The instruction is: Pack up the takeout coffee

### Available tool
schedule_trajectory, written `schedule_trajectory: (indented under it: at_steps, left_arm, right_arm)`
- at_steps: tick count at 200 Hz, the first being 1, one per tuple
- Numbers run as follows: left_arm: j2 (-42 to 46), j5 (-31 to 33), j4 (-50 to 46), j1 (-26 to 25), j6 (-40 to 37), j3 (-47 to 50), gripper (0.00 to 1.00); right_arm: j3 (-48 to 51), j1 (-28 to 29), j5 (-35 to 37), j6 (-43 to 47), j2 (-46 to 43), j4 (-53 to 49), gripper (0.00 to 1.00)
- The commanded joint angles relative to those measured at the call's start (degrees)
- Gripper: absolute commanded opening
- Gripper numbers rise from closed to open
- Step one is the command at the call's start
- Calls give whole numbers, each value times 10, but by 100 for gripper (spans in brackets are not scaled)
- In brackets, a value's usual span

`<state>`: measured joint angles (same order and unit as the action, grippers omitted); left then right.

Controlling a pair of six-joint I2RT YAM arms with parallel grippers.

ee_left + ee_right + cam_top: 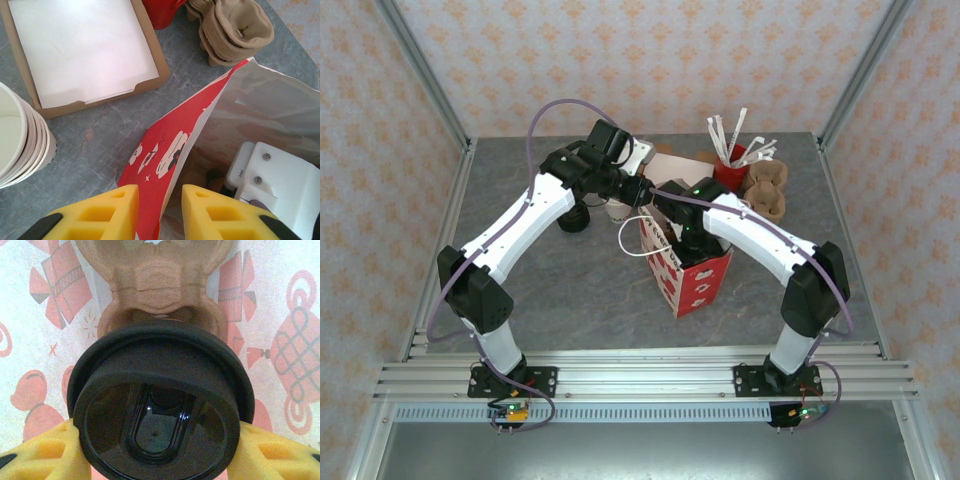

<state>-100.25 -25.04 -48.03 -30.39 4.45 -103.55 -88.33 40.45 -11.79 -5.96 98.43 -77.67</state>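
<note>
Left claw (160, 210) set narrow, at the rim of the bag (165, 145). Bag stands mid-worktop (570, 290). Right claw (159, 452) reaches down inside the bag and grips the coffee (157, 410) by its sides, lid up. The coffee is just above a carrier (157, 285).

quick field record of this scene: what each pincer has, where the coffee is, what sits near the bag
left pincer: empty, part open at the gift bag rim
right pincer: shut on the takeout coffee
coffee location: inside the bag, lid facing the wrist camera
beyond cup: pulp carrier
near bag: cup stack, paper-lined box
</note>
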Motion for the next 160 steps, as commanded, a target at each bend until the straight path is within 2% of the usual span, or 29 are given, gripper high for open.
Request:
schedule_trajectory:
  at_steps: [1, 160]
  left_arm:
    - [7, 5, -1, -2, -1, 0, 29]
    - [6, 6, -3, -2, -3, -1, 29]
  right_arm:
    - [7, -4, 20, 6, 5, 1, 50]
    - [9, -4, 26, 7, 4, 6, 50]
